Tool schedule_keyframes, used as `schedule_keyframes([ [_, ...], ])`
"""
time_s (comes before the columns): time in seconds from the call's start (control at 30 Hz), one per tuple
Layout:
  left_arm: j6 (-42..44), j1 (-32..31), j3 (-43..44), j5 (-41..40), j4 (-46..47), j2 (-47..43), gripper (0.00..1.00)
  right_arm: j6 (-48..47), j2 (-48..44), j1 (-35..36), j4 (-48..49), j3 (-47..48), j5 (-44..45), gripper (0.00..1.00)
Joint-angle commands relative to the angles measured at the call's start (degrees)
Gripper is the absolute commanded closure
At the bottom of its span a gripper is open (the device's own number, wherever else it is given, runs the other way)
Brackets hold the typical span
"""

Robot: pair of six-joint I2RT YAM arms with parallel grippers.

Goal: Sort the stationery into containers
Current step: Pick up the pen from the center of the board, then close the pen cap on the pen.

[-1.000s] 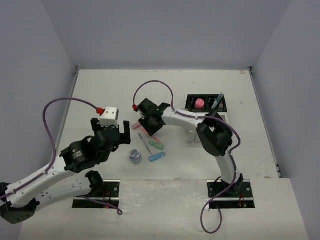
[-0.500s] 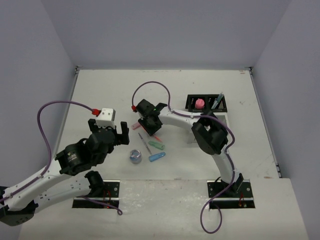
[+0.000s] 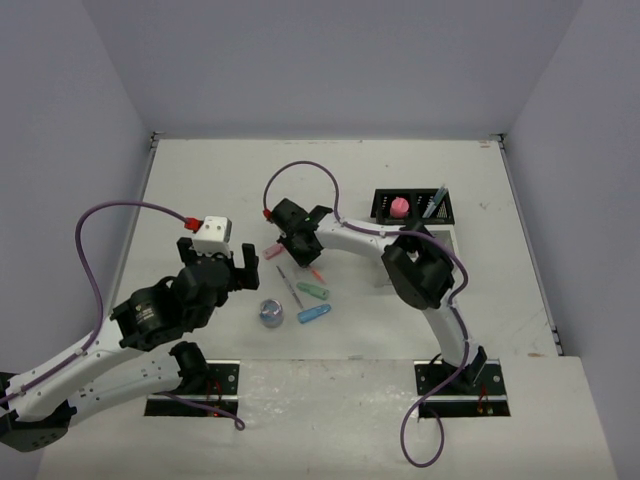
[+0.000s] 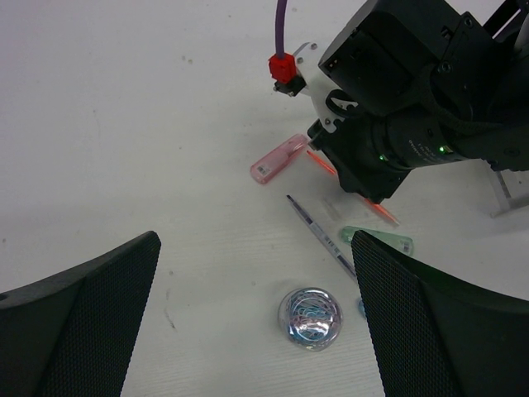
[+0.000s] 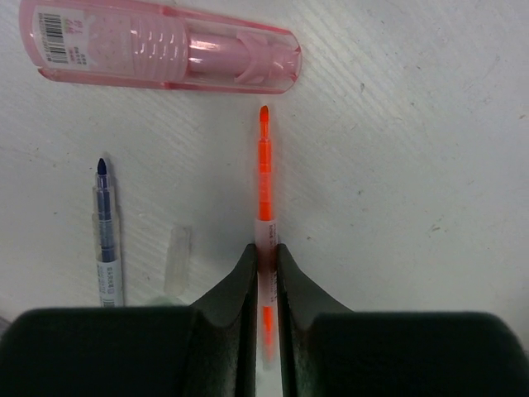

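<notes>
Sorting looks barely begun: my right jaws are pinched on the orange pen [image 5: 264, 178] mid-desk, and my left jaws gape wide and empty. The black box [image 3: 378, 208] near the right edge holds a few items. The pink case [image 5: 169, 45], blue pen [image 5: 105, 231], mint capsule [image 3: 314, 290], blue capsule [image 3: 313, 314] and roll [image 4: 310, 318] lie loose.

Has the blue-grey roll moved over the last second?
No. The roll sits at the same spot ahead of the left arm's base plate, still just left of the blue capsule.

Right pincer [image 3: 297, 252]: low on the bench [image 3: 200, 180], at the orange pen [image 3: 314, 273].
Left pincer [image 3: 218, 256]: fingers apart, near blue-grey roll [image 3: 271, 312].
Black organiser [image 3: 381, 208]: pink item [image 3: 398, 206] inside.
</notes>
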Motion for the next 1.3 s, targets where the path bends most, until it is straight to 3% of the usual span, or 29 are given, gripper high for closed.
schedule_keyframes([
  [0.0, 1.3, 0.3, 0.2, -0.4, 2.3, 0.1, 0.0, 0.2, -2.3, 0.2, -2.0, -2.5, 3.8, 1.0],
  [0.4, -15.8, 0.3, 13.5, 0.9, -2.2, 16.3, 0.0, 2.3, -27.4, -1.2, -1.2, -10.3, 11.2, 1.0],
  [0.53, -23.1, 0.3, 15.4, 0.8, -1.3, 21.8, 0.0, 3.5, -41.1, -4.7, -2.9, -13.7, 12.9, 1.0],
  [0.67, -32.0, 0.4, 16.7, 0.5, -2.0, 28.1, 0.0, 4.4, -50.1, -8.5, -6.6, -15.2, 15.1, 1.0],
  [0.83, -36.6, 0.7, 20.4, 3.9, -3.6, 38.3, 0.03, 4.1, -57.5, -11.0, -7.3, -18.6, 17.0, 1.0],
  [0.93, -38.2, 1.4, 24.1, 6.4, -4.8, 45.2, 0.16, 4.5, -60.6, -11.6, -7.3, -20.7, 16.9, 1.0],
  [1.07, -39.0, 4.3, 27.0, 9.5, -7.3, 54.7, 0.48, 5.0, -62.6, -11.6, -7.3, -23.0, 16.2, 1.0],
  [1.2, -38.5, 8.3, 27.5, 14.6, -7.2, 60.6, 0.63, 5.2, -63.2, -11.6, -7.1, -24.9, 16.0, 1.0],
  [1.27, -38.1, 8.9, 26.8, 15.6, -5.8, 61.5, 0.63, 5.1, -63.4, -11.6, -6.8, -25.4, 15.7, 1.0],
])
